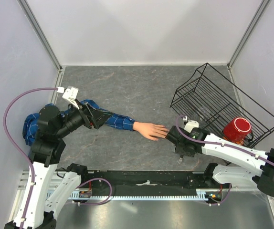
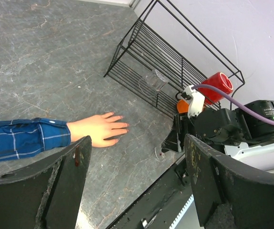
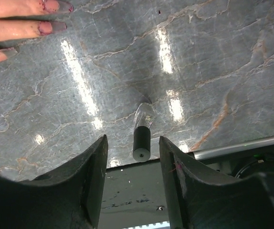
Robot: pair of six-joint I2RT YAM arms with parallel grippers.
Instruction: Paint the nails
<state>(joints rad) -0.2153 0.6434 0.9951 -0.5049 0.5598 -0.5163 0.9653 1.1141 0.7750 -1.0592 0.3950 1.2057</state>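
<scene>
On the counter (image 1: 127, 90), the hand (image 1: 151, 130) is lying flat, back up, fingers pointing toward the right arm. The nails (image 3: 48, 27) are showing at the top-left of the right wrist view, near the right pincer (image 3: 133, 157) but apart from it.

Jaws of the right pincer are standing apart, gripping nothing. A small black-capped vial (image 3: 142, 136) is sitting on the counter just ahead of the gap, touching neither jaw. Can't tell whether it's a bottle or a brush cap.

Jaws of the left pincer (image 2: 137, 143) are also standing wide apart, nothing between them. It's hanging over or just beside the plaid sleeve (image 1: 120, 120), well back from the fingertips; contact not clear.

Progress, my read:
- Three fingertips are showing up close, and all three are carrying dark reddish-purple colour. It's patchy, with some on the skin.
- So painting is looking at least partly done.
- The other nails are showing too small in the top view to call.

Remaining, as a judgement: checking the unseen nails and touching up the patchy ones. Neither pincer is holding a brush, so the right arm is needing to pick up the vial before any more strokes. The vial is small and looking easy to tip when the jaws close.
</scene>
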